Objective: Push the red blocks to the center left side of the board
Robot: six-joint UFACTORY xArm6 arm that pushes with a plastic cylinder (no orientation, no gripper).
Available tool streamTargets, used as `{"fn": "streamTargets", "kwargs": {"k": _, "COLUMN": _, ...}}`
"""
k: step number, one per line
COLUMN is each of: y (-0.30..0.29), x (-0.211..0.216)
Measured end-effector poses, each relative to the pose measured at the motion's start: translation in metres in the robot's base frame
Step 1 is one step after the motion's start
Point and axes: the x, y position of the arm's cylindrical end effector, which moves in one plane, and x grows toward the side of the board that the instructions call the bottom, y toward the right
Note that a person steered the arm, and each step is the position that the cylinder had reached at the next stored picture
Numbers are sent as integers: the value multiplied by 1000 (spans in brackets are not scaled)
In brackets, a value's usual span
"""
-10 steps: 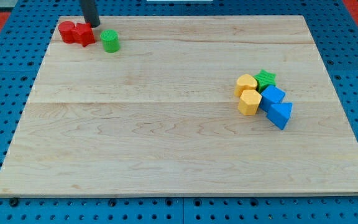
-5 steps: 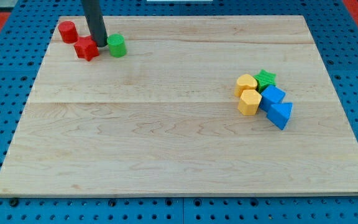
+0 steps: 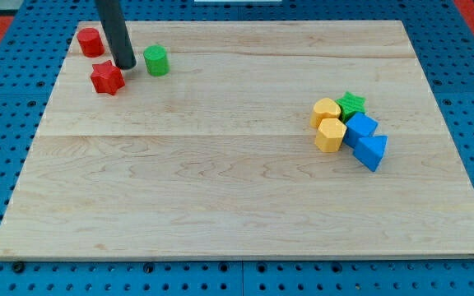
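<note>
A red cylinder [image 3: 90, 40] stands near the board's top left corner. A red star-shaped block [image 3: 107, 77] lies just below and to the right of it, apart from it. My tip [image 3: 126, 64] rests on the board at the red star's upper right edge, between the star and a green cylinder [image 3: 155, 60]. The dark rod rises from the tip out of the view's top and hides none of the blocks.
The wooden board [image 3: 220, 164] lies on a blue pegboard. At the view's right stands a tight cluster: two yellow blocks [image 3: 329, 123], a green star [image 3: 351, 104], a blue cube [image 3: 360, 129] and a blue wedge [image 3: 372, 151].
My tip has moved down the view from above the red blocks. The red star has slid down and left, away from the red cylinder. The green cylinder has shifted slightly right.
</note>
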Motion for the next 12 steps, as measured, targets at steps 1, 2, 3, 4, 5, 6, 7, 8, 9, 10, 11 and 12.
{"fn": "streamTargets", "kwargs": {"k": 1, "y": -28, "x": -2}}
{"fn": "streamTargets", "kwargs": {"k": 2, "y": -29, "x": 58}}
{"fn": "streamTargets", "kwargs": {"k": 3, "y": 8, "x": 80}}
{"fn": "streamTargets", "kwargs": {"k": 4, "y": -30, "x": 55}}
{"fn": "streamTargets", "kwargs": {"k": 5, "y": -106, "x": 31}}
{"fn": "streamTargets", "kwargs": {"k": 6, "y": -120, "x": -27}}
{"fn": "streamTargets", "kwargs": {"k": 7, "y": -84, "x": -61}}
{"fn": "streamTargets", "kwargs": {"k": 8, "y": 7, "x": -27}}
{"fn": "streamTargets", "kwargs": {"k": 9, "y": -4, "x": 14}}
{"fn": "streamTargets", "kwargs": {"k": 10, "y": -6, "x": -6}}
{"fn": "streamTargets", "kwargs": {"k": 11, "y": -7, "x": 13}}
{"fn": "streamTargets", "kwargs": {"k": 12, "y": 18, "x": 38}}
